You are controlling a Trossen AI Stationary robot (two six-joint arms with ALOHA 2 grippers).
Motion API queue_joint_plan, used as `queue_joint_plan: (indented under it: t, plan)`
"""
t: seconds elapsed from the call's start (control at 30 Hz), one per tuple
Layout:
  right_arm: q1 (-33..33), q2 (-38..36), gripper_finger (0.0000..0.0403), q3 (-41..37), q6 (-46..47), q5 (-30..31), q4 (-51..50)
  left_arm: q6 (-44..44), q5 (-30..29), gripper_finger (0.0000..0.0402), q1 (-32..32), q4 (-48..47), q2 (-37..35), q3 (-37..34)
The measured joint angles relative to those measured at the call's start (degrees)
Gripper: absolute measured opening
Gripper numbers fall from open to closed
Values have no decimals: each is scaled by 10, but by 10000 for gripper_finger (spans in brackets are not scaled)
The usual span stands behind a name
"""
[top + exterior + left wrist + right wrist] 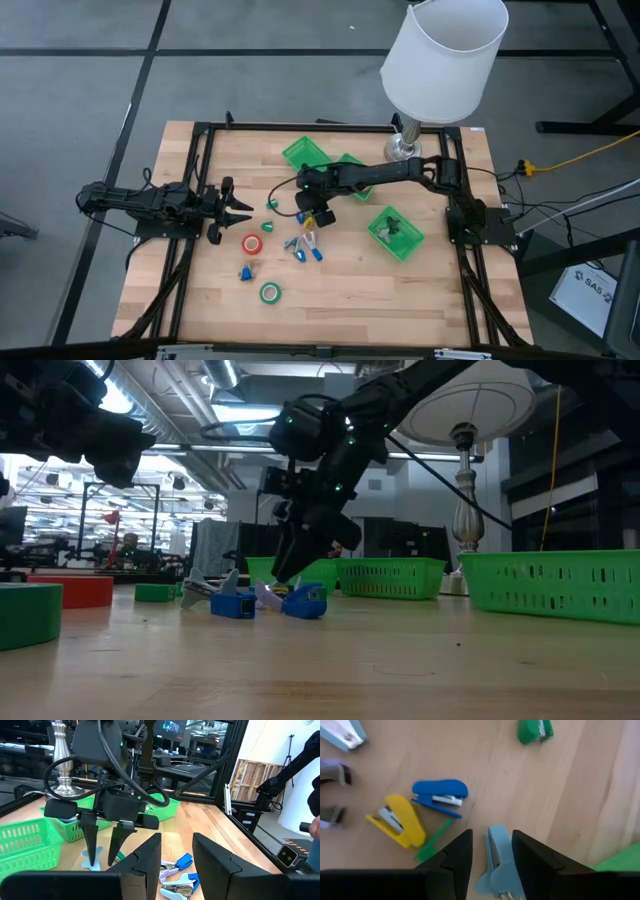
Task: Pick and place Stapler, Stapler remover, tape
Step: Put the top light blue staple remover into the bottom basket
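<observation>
Light-blue stapler (496, 857) remover — between right end effector (492, 851) fingers

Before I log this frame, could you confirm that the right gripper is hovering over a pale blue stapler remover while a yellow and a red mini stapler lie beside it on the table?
Nearly right: the second stapler is blue, not red. The right wrist view shows the right gripper with its fingers either side of the pale blue stapler remover, and the yellow stapler and blue stapler lying beside it on the table.

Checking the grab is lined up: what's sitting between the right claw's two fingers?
The right wrist view shows a light blue staple remover on the wood between the open fingers of the right claw, not gripped yet.
</observation>
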Motion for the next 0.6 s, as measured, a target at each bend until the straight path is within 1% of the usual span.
queue_joint_plan:
  t: [0.07, 0.17, 0.37, 0.43, 0.53, 0.6]
  plan:
    - [-2, 0, 141, 0, 1, 11, -15, 0, 0, 107, 0, 0, 0, 0]
    - [-4, 0, 141, 0, 1, 11, -47, 0, 0, 107, 0, 0, 0, 0]
    - [-3, 0, 141, 0, -1, 11, -67, 0, 0, 107, 0, 0, 0, 0]
    - [-4, -1, 141, 3, -4, 11, -89, 0, 0, 107, 0, 0, 0, 0]
    - [-5, -1, 141, 30, -43, 11, -159, 0, 0, 107, 0, 0, 0, 0]
    - [-6, -2, 141, 53, -69, 11, -183, 0, 0, 107, 0, 0, 0, 0]
